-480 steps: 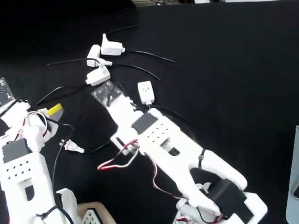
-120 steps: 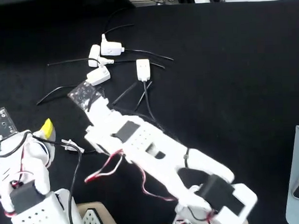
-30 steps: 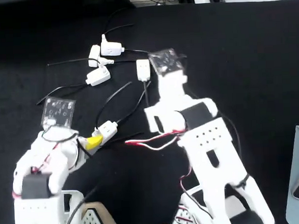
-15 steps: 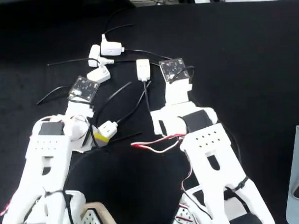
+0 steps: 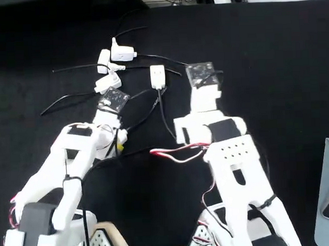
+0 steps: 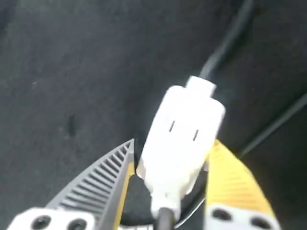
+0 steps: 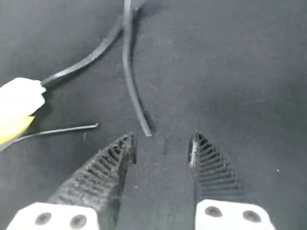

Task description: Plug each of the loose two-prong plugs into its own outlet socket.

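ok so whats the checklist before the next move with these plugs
1. Left gripper has a firm hold: not yet, it is still closing on the white two-slot socket.
2. Socket's slots exposed: ok, both face out past the fingers.
3. Right gripper carries a plug: not ok, it is open and empty over the black table.
4. Space ahead of the right gripper free: not ok, the end of a thin black cable lies just in front of it.
5. Nearest small white connector is a plug with its prongs free: cannot tell.
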Robot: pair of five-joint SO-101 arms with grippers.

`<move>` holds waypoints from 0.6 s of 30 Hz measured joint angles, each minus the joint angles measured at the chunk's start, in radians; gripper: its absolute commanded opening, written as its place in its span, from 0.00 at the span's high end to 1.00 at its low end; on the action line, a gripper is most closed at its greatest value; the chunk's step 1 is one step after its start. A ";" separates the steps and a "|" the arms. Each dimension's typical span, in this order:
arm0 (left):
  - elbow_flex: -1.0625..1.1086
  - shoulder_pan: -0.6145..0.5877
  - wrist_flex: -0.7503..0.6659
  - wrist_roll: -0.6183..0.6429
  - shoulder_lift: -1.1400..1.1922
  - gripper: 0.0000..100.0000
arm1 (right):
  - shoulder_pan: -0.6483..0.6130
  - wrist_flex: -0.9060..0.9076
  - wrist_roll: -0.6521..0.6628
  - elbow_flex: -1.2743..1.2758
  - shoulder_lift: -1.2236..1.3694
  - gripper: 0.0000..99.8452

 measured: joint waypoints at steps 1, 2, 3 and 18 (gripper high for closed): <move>-0.006 0.005 -0.008 0.000 0.009 0.85 | 0.014 0.000 0.000 0.000 0.000 0.82; -0.021 0.006 -0.012 0.000 0.018 0.86 | 0.023 0.000 0.000 0.000 0.000 0.82; -0.038 0.006 -0.015 0.000 0.025 0.87 | 0.028 0.000 0.000 0.000 0.000 0.82; -0.410 -0.092 -0.025 0.012 0.209 0.73 | 0.032 0.000 0.000 0.000 0.000 0.82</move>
